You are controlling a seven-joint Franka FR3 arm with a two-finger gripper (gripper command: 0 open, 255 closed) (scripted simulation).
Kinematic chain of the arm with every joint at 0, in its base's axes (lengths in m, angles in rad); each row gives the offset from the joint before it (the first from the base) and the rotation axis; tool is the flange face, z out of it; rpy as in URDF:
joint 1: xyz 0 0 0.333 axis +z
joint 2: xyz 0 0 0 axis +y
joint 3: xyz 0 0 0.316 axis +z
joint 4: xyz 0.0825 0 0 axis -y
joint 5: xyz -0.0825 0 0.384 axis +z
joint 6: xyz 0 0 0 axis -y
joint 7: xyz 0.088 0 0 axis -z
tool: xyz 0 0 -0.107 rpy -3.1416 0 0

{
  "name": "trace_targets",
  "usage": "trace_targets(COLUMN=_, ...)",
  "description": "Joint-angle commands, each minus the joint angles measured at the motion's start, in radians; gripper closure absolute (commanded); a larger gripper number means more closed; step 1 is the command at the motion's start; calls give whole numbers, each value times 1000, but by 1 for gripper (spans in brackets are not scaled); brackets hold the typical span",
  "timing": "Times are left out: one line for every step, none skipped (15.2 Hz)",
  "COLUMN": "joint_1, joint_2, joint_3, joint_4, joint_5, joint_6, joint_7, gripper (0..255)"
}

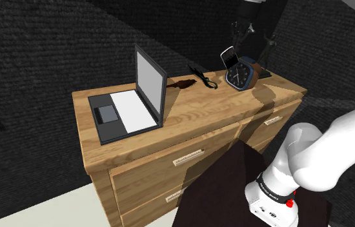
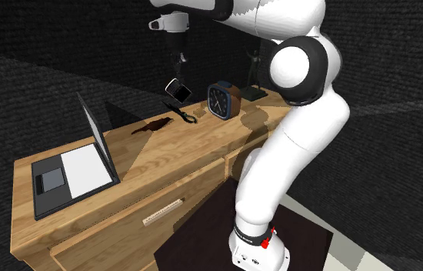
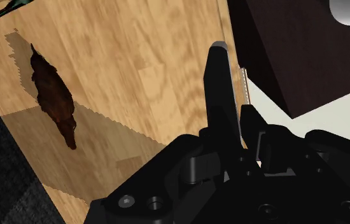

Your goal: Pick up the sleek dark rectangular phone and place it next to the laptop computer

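Laptop: dark grey laptop computer (image 1: pixel 126 108), open, pale screen upright, on a wooden dresser (image 1: pixel 195 119).
Phone: slim dark rectangular phone (image 2: pixel 177 90), tilted, in the air, well apart from the laptop.

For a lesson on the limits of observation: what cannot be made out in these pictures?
Time on the clock: hands too small, shoulder view; the phone overlaps its upper edge.
Dark object behind the clock: partly hidden by it, shoulder view.
Lower drawers of the dresser: cut off by the shoulder view's bottom edge.
Brown shape on the dresser top: what it is remains unclear, wrist view.
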Motion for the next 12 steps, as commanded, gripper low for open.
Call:
trace_targets(joint_1=16, joint_2=18, joint_3=31, joint_4=6, joint_5=19, joint_6=5, joint_7=48, gripper=255)
trace_targets(joint_1=24, joint_2=27, joint_3=45, joint_4=10, joint_5=27, joint_6=7, joint_7=70, gripper=255)
trace_targets(joint_1=32, joint_2=37, joint_3=60, joint_4=16, joint_5=35, joint_6=8, joint_7=92, gripper=255)
trace_targets(joint_1=40, joint_2=47, joint_3=73, joint_4=22, joint_5=43, joint_6=9, joint_7=113, gripper=255)
trace_targets(joint_1=48, joint_2=59, joint_3=87, joint_4=30, joint_5=51, joint_6=10, joint_7=134, gripper=255)
trace_targets(joint_1=56, joint_2=71, joint_3=100, joint_4=38, joint_5=59, joint_6=12, joint_7=155, gripper=255)
trace_targets(joint_1=64, joint_2=84, joint_3=113, joint_4=48, joint_5=67, joint_6=13, joint_7=175, gripper=255)
trace_targets(joint_1=73, joint_2=99, joint_3=125, joint_4=59, joint_5=75, joint_6=13, joint_7=195, gripper=255)
trace_targets(joint_1=81, joint_2=114, joint_3=137, joint_4=72, joint_5=83, joint_6=14, joint_7=215, gripper=255)
trace_targets(joint_1=89, joint_2=130, joint_3=149, joint_4=86, joint_5=91, joint_6=14, joint_7=234, gripper=255)
trace_targets(joint_1=97, joint_2=147, joint_3=160, joint_4=101, joint_5=98, joint_6=14, joint_7=253, gripper=255)
trace_targets(joint_1=106, joint_2=165, joint_3=171, joint_4=117, joint_5=106, joint_6=14, joint_7=272, gripper=255)
